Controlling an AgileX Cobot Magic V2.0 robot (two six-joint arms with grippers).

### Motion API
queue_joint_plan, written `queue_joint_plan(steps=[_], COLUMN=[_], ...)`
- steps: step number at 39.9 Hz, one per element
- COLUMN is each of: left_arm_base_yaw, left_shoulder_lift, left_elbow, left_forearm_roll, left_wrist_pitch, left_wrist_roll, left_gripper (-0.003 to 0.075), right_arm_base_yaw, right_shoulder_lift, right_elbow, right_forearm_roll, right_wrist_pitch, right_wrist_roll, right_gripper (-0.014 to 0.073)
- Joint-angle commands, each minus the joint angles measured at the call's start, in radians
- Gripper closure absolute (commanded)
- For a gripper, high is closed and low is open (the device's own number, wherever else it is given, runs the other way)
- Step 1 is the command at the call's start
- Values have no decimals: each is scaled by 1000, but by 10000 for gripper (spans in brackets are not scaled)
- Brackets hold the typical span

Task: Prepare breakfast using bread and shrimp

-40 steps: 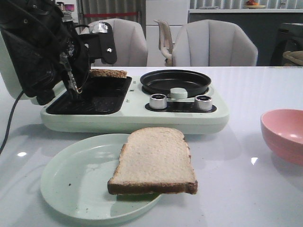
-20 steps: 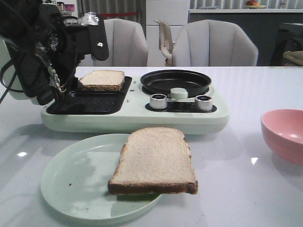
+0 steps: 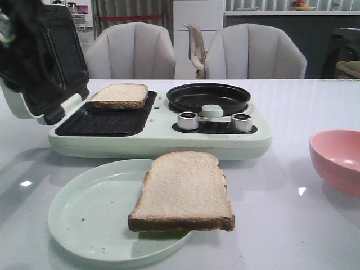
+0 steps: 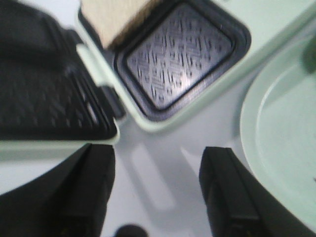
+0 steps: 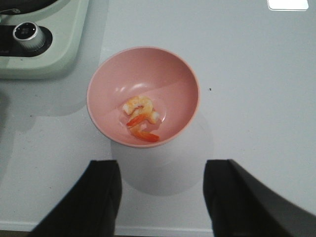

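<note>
Only the right wrist view shows the shrimp (image 5: 140, 118), lying in the bottom of the pink bowl (image 5: 106, 74); from the front the bowl (image 3: 336, 160) shows just its rim and wall. The right gripper (image 5: 160, 195) hovers above that bowl with its fingers spread wide and nothing between them. The left gripper (image 4: 155, 190), also open and empty, hangs over bare table beside the open grill plate (image 4: 180, 52) of the breakfast maker (image 3: 163, 135), its raised lid (image 4: 47, 106) close by. One bread slice (image 3: 119, 95) rests tilted on the grill's far edge; the other slice (image 3: 183, 191) lies on the pale green plate (image 3: 84, 219), overhanging its rim. The round black pan (image 3: 208, 97) sits behind two knobs (image 3: 188, 120).
</note>
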Motion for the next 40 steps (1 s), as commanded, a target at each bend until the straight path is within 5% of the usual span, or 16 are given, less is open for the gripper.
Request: queue_joint_plan(steps=[1,10,26,32,40], left_arm_base_yaw=[-10,-46,-84,-84,-84], left_shoulder_lift=[-118,-319,-578,-594,-594], left_elbow=[-15,58,167,171,171], left_forearm_roll=[-222,-528,-627,-625,-625], left_wrist_pitch=[79,29,30,26,26], left_wrist_roll=[86,228,228,228,228], left_gripper=[286,286,286,286,286], right_arm_base_yaw=[-7,-7,-7,-3,69], right_shoulder_lift=[3,3,3,45,204], right_elbow=[-34,-34,-34,-34,-34], right_forearm_roll=[0,0,11,208,523], right_wrist_pitch=[-61,-62,-85,-45,9], right_wrist_roll=[-8,-8,-8,-27,-235], right_gripper=[106,106,108,108,108])
